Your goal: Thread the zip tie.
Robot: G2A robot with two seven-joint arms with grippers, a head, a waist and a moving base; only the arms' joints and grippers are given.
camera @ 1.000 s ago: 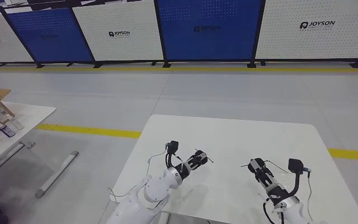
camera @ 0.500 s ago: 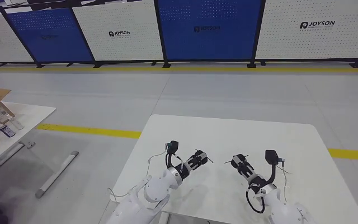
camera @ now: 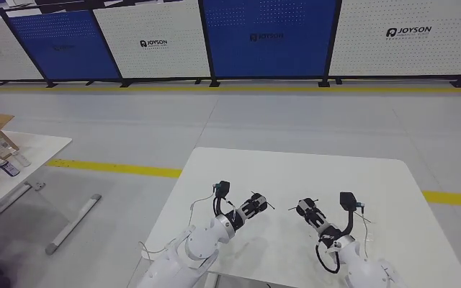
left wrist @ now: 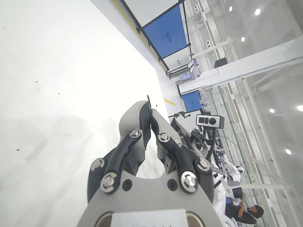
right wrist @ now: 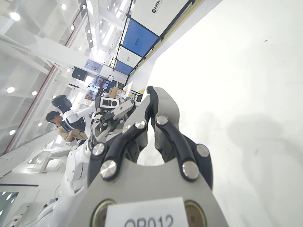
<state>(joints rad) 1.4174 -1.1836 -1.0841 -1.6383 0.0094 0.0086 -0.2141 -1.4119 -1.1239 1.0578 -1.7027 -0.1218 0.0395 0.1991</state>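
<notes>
Pegboard panels point(camera: 266, 36) in blue and white are lined up at the back. A yellow floor line point(camera: 115, 168) is run across the grey floor, and a white counter point(camera: 288, 165) is set nearest the robot. Both arms are held low over the near half of the counter, with the wrists turned inward so the tips are pointed at each other.

The left claw point(camera: 258, 202) is pinched fully together on the zip tie point(left wrist: 149, 100). A thin black strip is gripped between the pads. A short end is seen poking past the fingertips in the left wrist view, and a stub is left out on either side in the top view. The short overhang is judged deliberate, so that the free end is kept stiff and does not droop.

The right claw point(camera: 305, 207) is also closed, with the pads pressed together in the right wrist view. A black sliver point(camera: 291, 209) is seen sticking out of its tip toward the left claw in the top view and is taken to be pinched there. It cannot be told whether this is the other end of the same tie or a separate piece.

The claws are near each other but apart, with a strip of counter showing between them. No closed loop is seen, so threading is judged not yet done and lining up is the likely step in hand. Fine alignment of tip to slot will be needed. The thin strip is likely to flex and miss if it is pushed off-axis.
</notes>
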